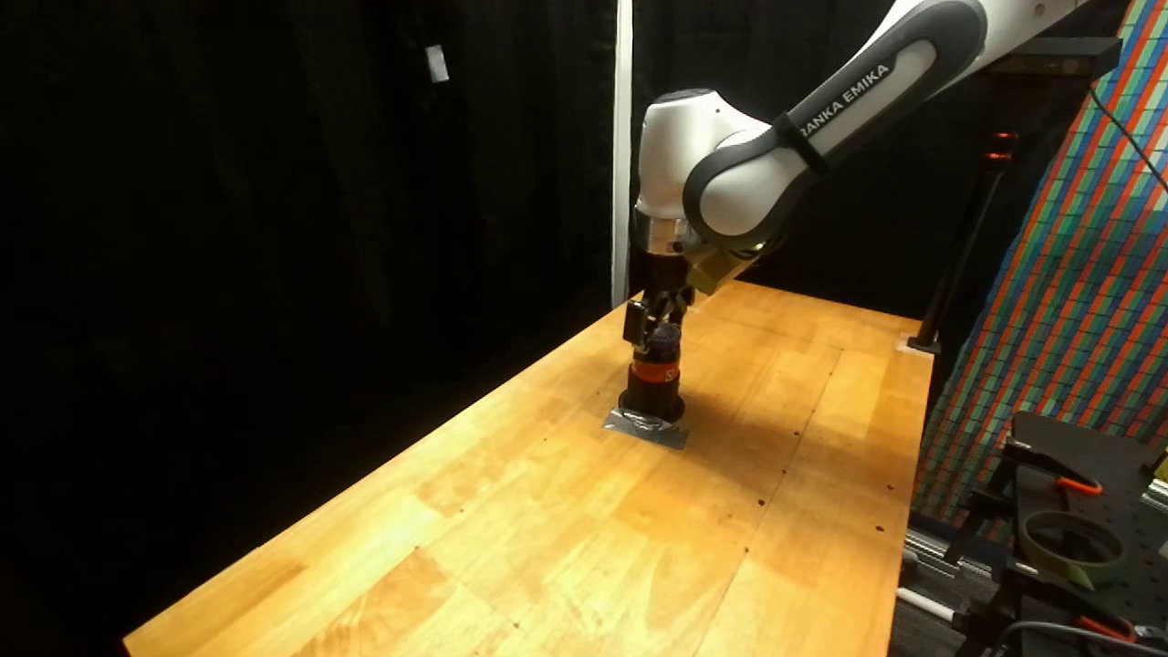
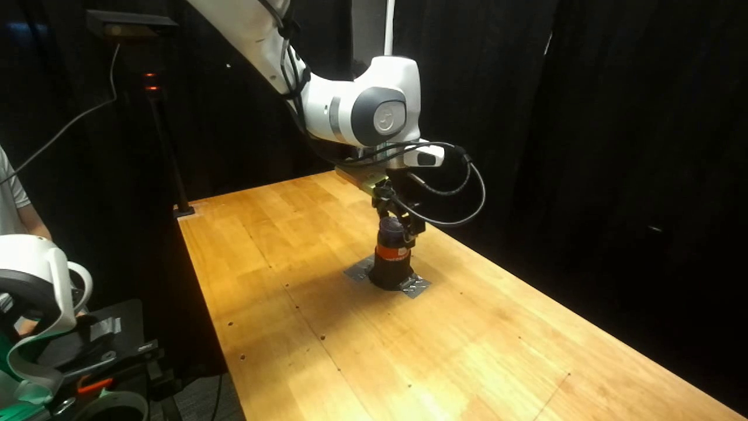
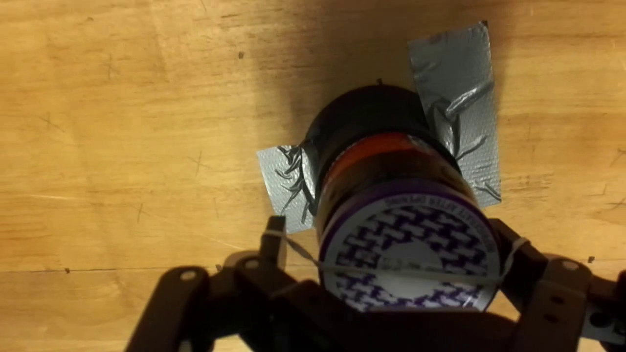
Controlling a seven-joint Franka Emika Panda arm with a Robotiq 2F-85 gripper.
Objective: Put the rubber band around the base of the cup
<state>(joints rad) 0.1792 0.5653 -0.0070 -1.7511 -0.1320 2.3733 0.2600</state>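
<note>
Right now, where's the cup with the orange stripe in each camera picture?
In an exterior view: the cup, slightly right of center, below the middle.
In an exterior view: the cup, barely right of center, below the middle.
In the wrist view: the cup, right of center, top toward the bottom edge.
Shared landmark: silver tape at its base.
</note>
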